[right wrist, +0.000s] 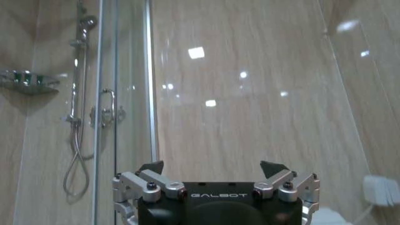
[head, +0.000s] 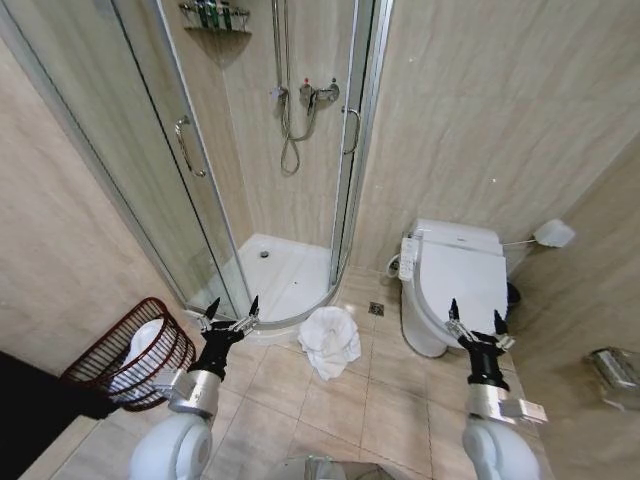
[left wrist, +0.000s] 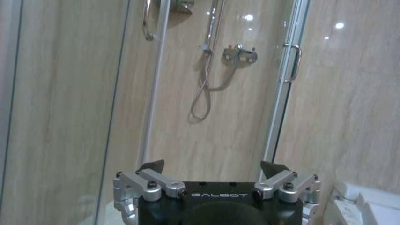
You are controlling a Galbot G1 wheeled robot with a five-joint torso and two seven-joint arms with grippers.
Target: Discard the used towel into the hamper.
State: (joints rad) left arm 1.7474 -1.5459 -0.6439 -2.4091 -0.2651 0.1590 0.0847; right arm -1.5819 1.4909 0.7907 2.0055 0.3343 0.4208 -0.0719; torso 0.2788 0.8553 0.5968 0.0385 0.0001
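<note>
While both arms sit raised over the tiled floor [head: 400, 400], neither holds anything: left gripper [head: 231, 308] has its fingers spread wide, empty, hovering near the curved threshold of the shower [head: 290, 270]; right gripper [head: 475, 316] also spread and empty, in front of the toilet [head: 455, 280]

Used towel [head: 330, 340]: white, crumpled in a heap on the floor, just outside the shower threshold, between shower and toilet, roughly midway between the two grippers and touching neither

Hamper [head: 105, 355]: dark reddish-brown openwork basket, on the floor against the wall on the robot's left, tilted so its mouth faces up toward the camera. Something white already lies inside it. It's just beside the left arm, well apart from the towel

Left wrist view: left gripper [left wrist: 212, 167] fingertips [left wrist: 151, 166] apart, pointing at the shower hose [left wrist: 206, 79] and mixer valve [left wrist: 239, 54]

Right wrist view: right gripper [right wrist: 212, 167] fingertips [right wrist: 273, 167] apart, facing the beige wall beside the glass shower door [right wrist: 125, 117]
</note>
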